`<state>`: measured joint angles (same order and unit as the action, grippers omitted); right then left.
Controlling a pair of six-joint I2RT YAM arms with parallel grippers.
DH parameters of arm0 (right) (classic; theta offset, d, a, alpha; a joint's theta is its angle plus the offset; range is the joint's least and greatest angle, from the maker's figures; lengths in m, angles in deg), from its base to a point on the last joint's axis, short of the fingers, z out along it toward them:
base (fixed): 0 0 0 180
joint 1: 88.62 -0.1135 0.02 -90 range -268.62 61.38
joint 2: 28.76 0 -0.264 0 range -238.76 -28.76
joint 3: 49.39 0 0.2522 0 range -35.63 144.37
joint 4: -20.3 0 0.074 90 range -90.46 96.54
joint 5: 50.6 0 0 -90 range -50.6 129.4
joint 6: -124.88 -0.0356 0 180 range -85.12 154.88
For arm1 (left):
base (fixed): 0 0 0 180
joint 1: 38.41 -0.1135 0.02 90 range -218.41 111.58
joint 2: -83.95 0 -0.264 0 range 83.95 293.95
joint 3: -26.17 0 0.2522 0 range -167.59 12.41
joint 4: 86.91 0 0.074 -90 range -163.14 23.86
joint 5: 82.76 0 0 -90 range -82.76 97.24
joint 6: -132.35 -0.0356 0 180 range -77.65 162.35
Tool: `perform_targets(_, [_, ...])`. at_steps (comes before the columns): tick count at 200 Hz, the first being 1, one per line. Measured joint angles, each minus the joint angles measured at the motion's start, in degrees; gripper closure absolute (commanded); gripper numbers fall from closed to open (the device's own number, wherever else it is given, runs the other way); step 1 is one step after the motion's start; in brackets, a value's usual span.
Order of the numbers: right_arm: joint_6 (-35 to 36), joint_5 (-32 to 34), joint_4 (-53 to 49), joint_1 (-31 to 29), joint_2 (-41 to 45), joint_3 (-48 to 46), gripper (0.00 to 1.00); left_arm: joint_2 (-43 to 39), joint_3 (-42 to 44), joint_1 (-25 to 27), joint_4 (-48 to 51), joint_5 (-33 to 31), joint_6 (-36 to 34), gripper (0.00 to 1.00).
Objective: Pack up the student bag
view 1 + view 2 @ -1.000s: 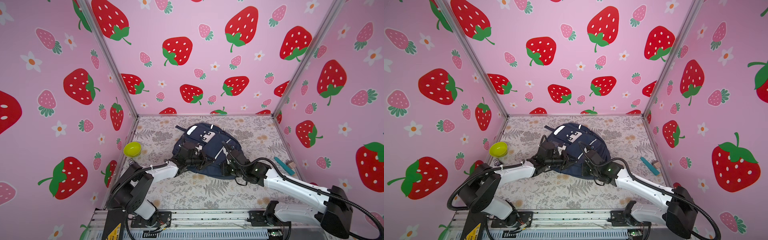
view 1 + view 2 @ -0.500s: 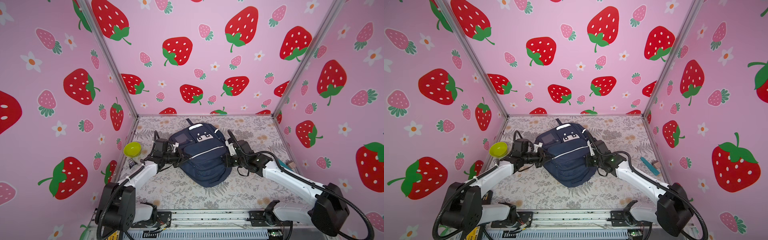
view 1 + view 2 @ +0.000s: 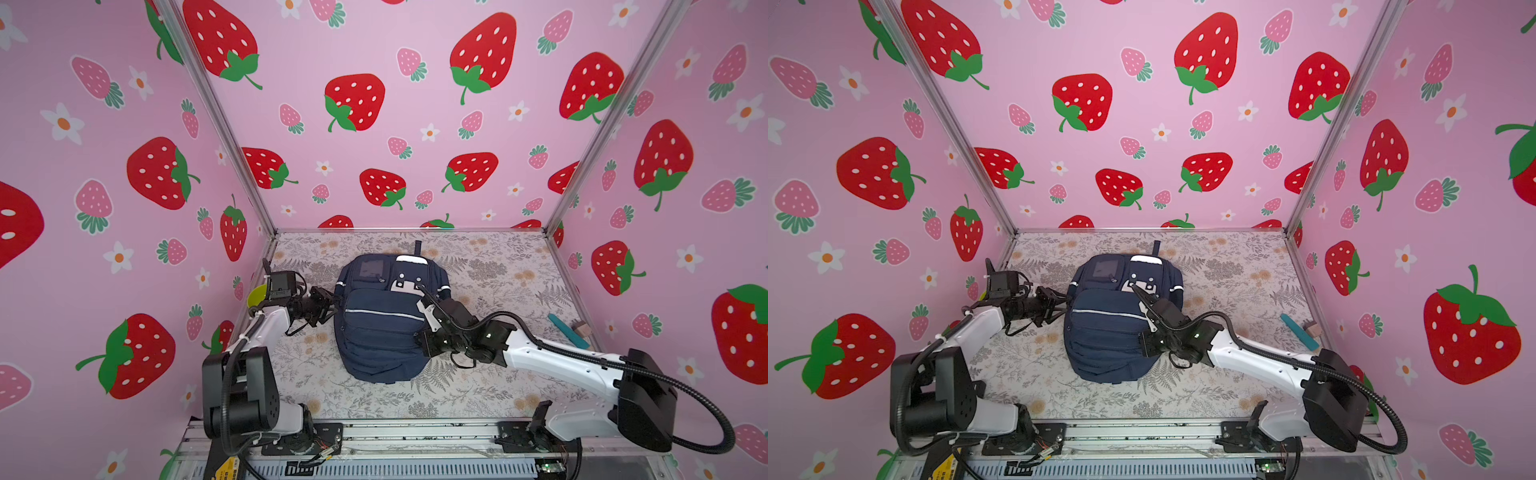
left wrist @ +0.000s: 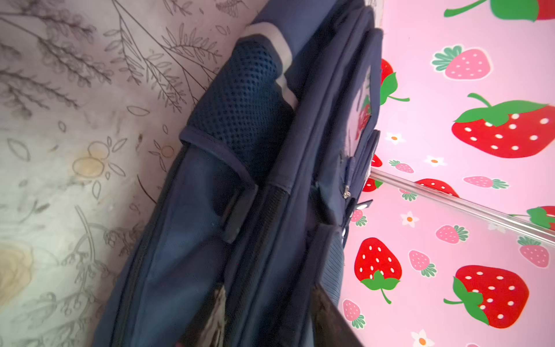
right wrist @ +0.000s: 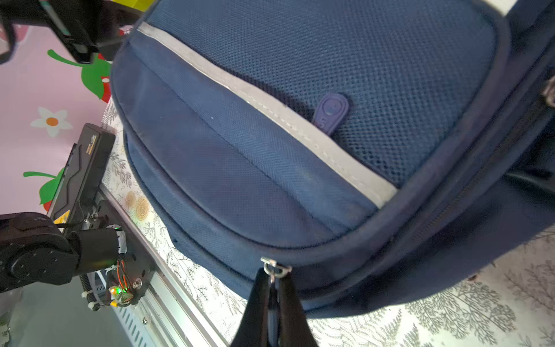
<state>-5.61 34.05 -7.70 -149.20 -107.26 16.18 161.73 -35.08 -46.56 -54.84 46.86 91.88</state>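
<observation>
The student bag point(image 3: 382, 328) point(image 3: 1108, 328), navy blue with silver stripes and a white face patch point(image 3: 405, 284), lies flat in the middle of the floral table in both top views. My left gripper point(image 3: 328, 309) point(image 3: 1061, 309) is at the bag's left edge. In the left wrist view its jaws point(image 4: 270, 300) stand apart, open, with the bag's side seam point(image 4: 240, 180) between them. My right gripper point(image 3: 423, 338) point(image 3: 1144, 343) is at the bag's right side. It is shut on a metal zip pull point(image 5: 274, 269) on the edge of the front pocket point(image 5: 300, 120).
A yellow-green bowl point(image 3: 257, 296) sits by the left wall, behind my left arm. A teal bar point(image 3: 567, 330) and a small brown block point(image 3: 582, 328) lie against the right wall. Pink strawberry walls close in three sides, and a metal rail point(image 3: 415, 432) runs along the front.
The bag, turned askew between both grippers a second ago, now lies nearly straight. My left gripper's jaws have opened. My right gripper has moved to the left.
</observation>
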Motion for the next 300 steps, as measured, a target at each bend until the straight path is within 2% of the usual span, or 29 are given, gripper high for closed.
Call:
perform_targets(29, [-1.27,0.81,-0.61,-0.44,-1.55,2.38,1.00,-14.05,0.13,6.91,4.98,-3.80,1.03,0.45])
perform_targets(58, [-2.16,1.07,-0.63,-0.57,-1.53,2.49,1.00,-25.53,4.61,21.31,5.99,-7.50,7.82,0.42])
perform_targets(77, [-2.95,1.05,-0.20,-0.72,-1.33,2.29,1.00,-27.04,8.52,29.05,4.50,-9.70,13.73,0.42])
perform_targets(100, [-3.58,1.31,0.50,-1.38,-1.22,1.75,1.00,-22.64,10.56,33.94,0.83,-11.74,19.58,0.42])
perform_targets(131, [-4.48,2.69,1.03,-3.21,-1.22,1.46,1.00,-17.77,10.80,35.71,-7.48,-13.73,24.94,0.44])
perform_targets(148, [-4.76,3.87,1.14,-3.98,-1.22,1.46,1.00,-16.13,10.27,35.95,-9.01,-14.19,26.01,0.49])
perform_targets(160, [-4.87,4.90,1.18,-4.39,-1.22,1.46,1.00,-14.64,9.35,36.15,-8.98,-14.27,26.43,0.57])
perform_targets(175, [-4.90,5.97,1.16,-4.59,-1.22,1.46,1.00,-13.49,8.46,36.33,-8.33,-14.58,26.03,0.76])
perform_targets(194, [-4.87,6.97,0.72,-4.76,-1.18,1.46,1.00,-13.05,8.31,36.54,-7.72,-15.04,25.38,0.93])
perform_targets(199, [-4.83,7.28,0.48,-4.81,-1.11,1.46,1.00,-13.05,8.31,36.59,-7.74,-15.19,25.88,1.00])
perform_targets(236, [-4.37,8.28,-2.05,-2.73,2.34,0.68,1.00,-14.47,8.31,36.68,-7.04,-15.23,23.37,1.00])
perform_targets(257, [-3.23,7.21,-3.65,0.98,6.21,-1.33,1.00,-15.85,8.35,36.48,-6.40,-14.64,21.92,1.00])
perform_targets(300, [2.56,-1.84,-3.63,10.19,7.85,-2.84,1.00,-17.09,8.37,35.50,-6.08,-11.91,17.59,1.00])
